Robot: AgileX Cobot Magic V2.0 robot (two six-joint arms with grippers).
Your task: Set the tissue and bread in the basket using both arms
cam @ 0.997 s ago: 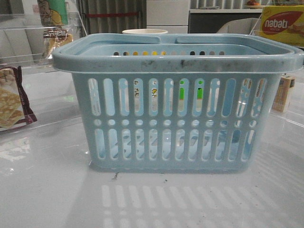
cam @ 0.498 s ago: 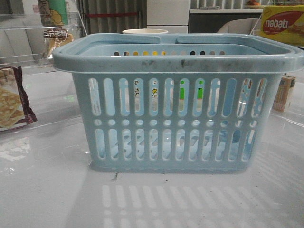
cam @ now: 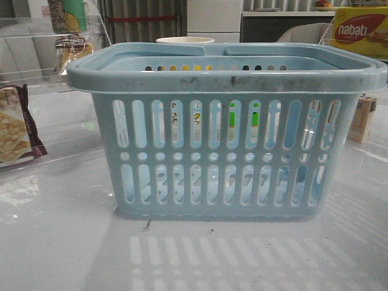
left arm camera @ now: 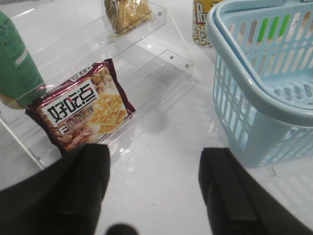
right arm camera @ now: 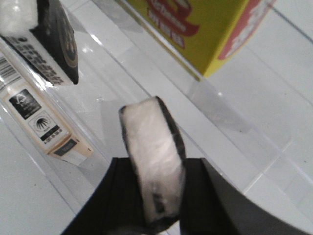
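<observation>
The light-blue slotted basket (cam: 224, 76) stands mid-table, and its corner shows in the left wrist view (left arm camera: 254, 105). My right gripper (right arm camera: 157, 169) is shut on the tissue (right arm camera: 151, 132), a pale packet with a black edge, held upright above a clear shelf. My left gripper (left arm camera: 155, 166) is open and empty over the white table, between the basket and a clear shelf. The bread (left arm camera: 128, 13), a small golden-brown packet, lies on that shelf's upper step, far beyond my left gripper. It also shows in the front view (cam: 73, 51). Neither gripper shows in the front view.
A maroon-edged cracker packet (left arm camera: 83, 110) lies on the shelf's lower step, close to my left finger. A green packet (left arm camera: 17, 68) stands beside it. A yellow box (right arm camera: 205, 29), a black-and-white packet (right arm camera: 51, 36) and a beige carton (right arm camera: 44, 117) sit by the right shelf.
</observation>
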